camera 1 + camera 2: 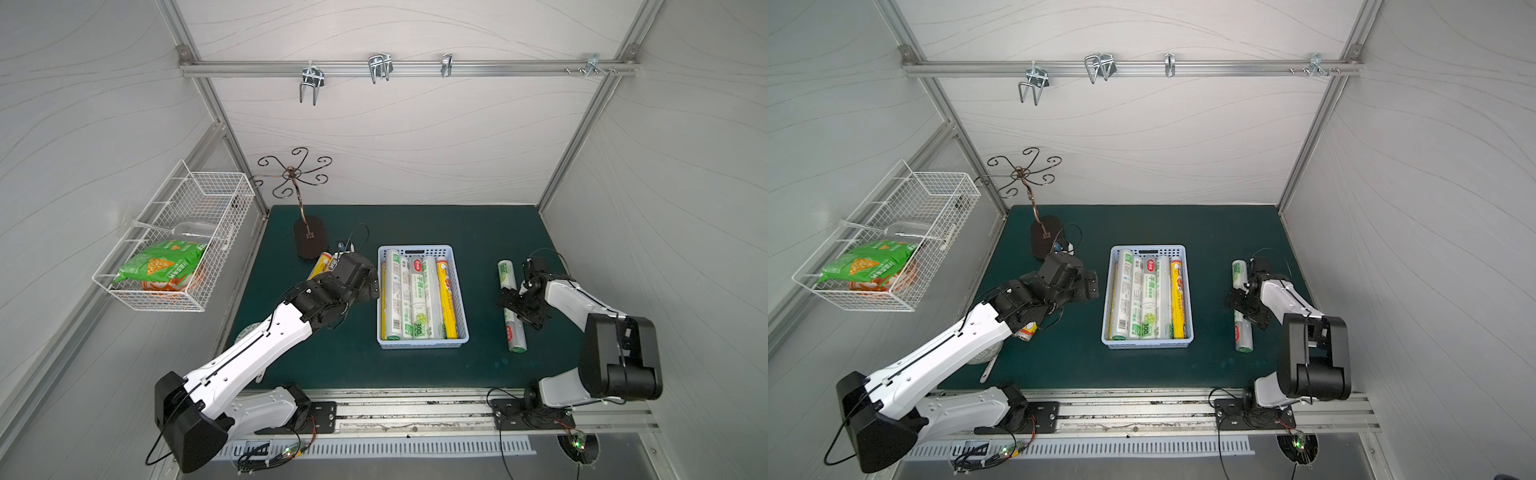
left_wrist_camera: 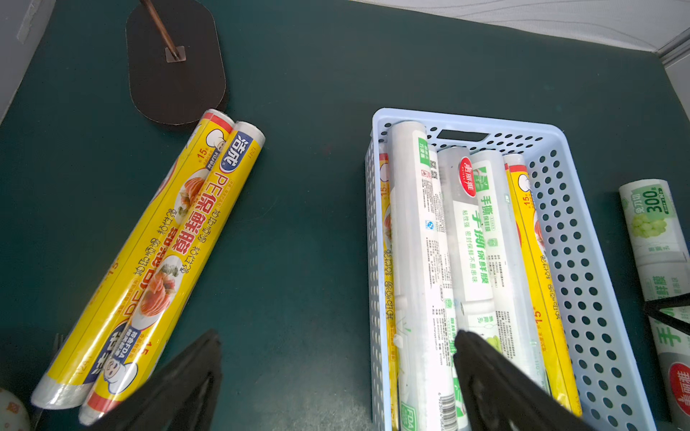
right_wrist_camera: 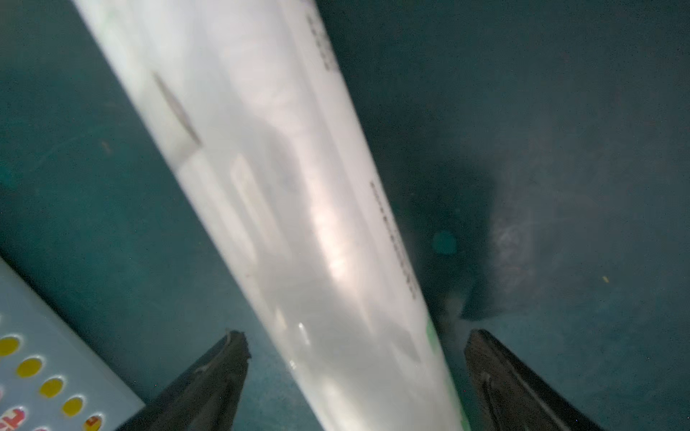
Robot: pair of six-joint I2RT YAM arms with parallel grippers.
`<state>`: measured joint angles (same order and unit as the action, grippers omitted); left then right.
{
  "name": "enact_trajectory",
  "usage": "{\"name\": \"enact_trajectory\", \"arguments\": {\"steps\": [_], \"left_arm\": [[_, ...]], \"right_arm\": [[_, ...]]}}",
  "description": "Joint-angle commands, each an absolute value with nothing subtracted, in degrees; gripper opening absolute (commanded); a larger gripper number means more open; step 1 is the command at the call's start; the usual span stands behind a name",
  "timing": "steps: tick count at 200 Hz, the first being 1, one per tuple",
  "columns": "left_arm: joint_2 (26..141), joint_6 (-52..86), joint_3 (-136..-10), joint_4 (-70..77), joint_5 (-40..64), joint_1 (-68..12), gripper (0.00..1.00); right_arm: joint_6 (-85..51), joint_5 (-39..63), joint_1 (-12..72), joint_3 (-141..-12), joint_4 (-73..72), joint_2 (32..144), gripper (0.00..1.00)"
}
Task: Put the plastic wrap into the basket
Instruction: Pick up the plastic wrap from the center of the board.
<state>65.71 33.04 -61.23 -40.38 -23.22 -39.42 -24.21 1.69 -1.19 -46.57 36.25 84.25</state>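
Note:
The pale-blue basket stands mid-mat with several plastic wrap rolls lying lengthwise in it. Two yellow rolls lie side by side on the mat left of it, partly under my left arm. My left gripper hovers open over the basket's left wall, holding nothing. A white-green roll lies on the mat right of the basket. My right gripper straddles its middle, open, with a gap on each side.
A brown hook stand rises at the mat's back left, close to the yellow rolls. A white wire basket with snack bags hangs on the left wall. Metal hooks hang from the back rail. A pale round object lies under my left arm.

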Motion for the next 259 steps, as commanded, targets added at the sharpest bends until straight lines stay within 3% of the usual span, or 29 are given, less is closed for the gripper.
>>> {"name": "enact_trajectory", "arguments": {"steps": [1,67,100,161,259], "left_arm": [[65.3,32.4,-61.5,-38.1,-22.7,-39.3,0.99],[65.7,32.4,-61.9,-37.4,-21.9,-39.2,0.99],[66.2,32.2,-62.3,-37.5,-21.8,-39.2,0.99],[66.4,31.8,-62.3,-37.2,-21.6,-39.1,0.99],[65.5,31.8,-61.7,-37.4,-21.6,-38.9,0.99]], "right_arm": [[-23.6,5.5,-0.8,-47.5,35.5,85.6,0.94],[-23.8,9.2,0.9,-48.7,33.7,88.9,0.78],[-23.5,11.9,0.9,-49.2,32.6,89.8,0.6],[-23.0,15.2,1.0,-50.3,33.7,90.1,0.36],[-22.2,14.4,3.7,-57.1,43.9,79.2,0.22]]}}
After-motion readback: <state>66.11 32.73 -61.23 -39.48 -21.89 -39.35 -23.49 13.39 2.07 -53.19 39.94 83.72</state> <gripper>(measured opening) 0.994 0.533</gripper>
